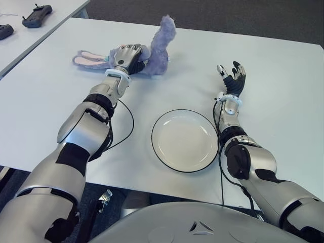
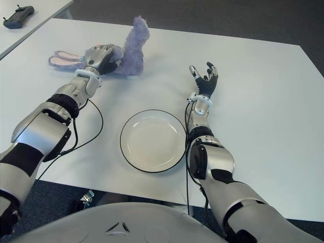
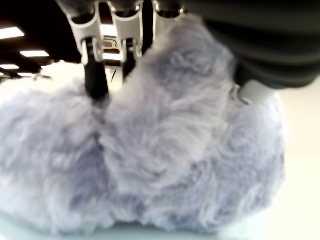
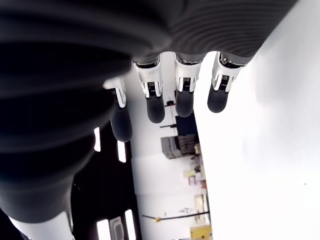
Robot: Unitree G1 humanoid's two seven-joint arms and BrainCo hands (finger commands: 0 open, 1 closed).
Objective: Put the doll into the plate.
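Note:
A fluffy lavender rabbit doll lies at the far left-centre of the white table, its pink-lined ears stretched to the left. My left hand is on the doll's middle with its fingers curled around the fur; the left wrist view is filled with the doll's fur and the fingers pressing into it. The white plate with a dark rim sits near the front edge, with nothing on it. My right hand shows to the right of the plate, fingers spread, holding nothing.
A second table at the far left carries two dark handheld controllers. A black cable loops on the table between my left arm and the plate.

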